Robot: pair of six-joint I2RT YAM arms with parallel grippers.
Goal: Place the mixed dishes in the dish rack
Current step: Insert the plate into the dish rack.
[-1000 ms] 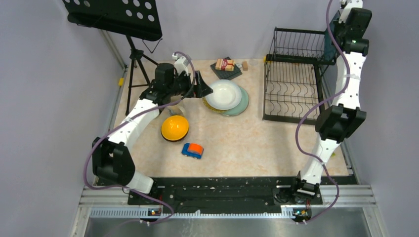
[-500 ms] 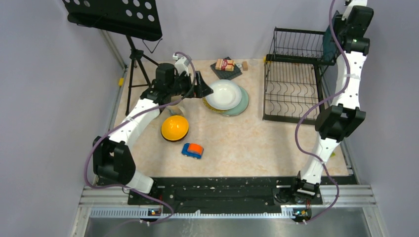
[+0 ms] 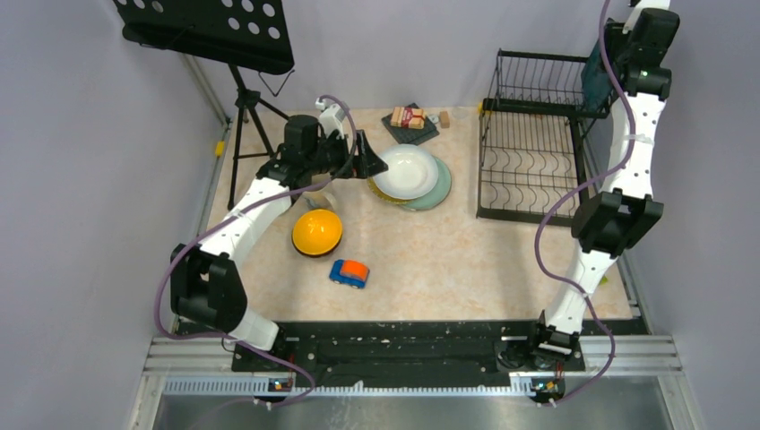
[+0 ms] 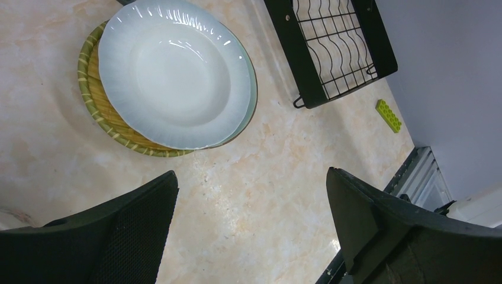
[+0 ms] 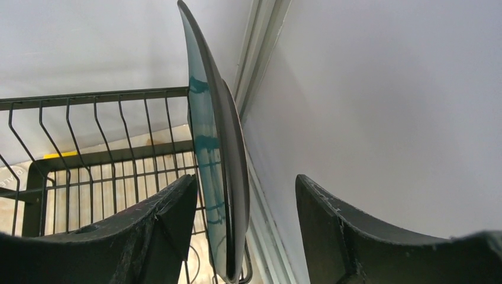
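- Right wrist view is showing the right gripper [image 5: 245, 189] with its fingers standing apart on either side of the teal plate [image 5: 207, 148].
- That plate is standing on edge in the rack [image 5: 89, 97], at the end nearest the wall, with its lower edge sitting down among the wires below the gripper.
- It is sitting closer to the finger on the left of this view, and I cannot tell whether the two are touching. The other finger is hanging clear of it.
- The step in hand is probably letting go of the plate. To do it well, the gripper should be spreading fully before backing out.
- It should then be pulling straight back along the plate's own plane, so that neither finger is catching the rim and tipping it.
- The left gripper [image 4: 248, 236] is hanging wide apart, holding nothing, over bare tabletop [image 4: 254, 195].
- The white plate [image 4: 171, 71] is lying on top of a stack just ahead of that gripper, probably the next pick.
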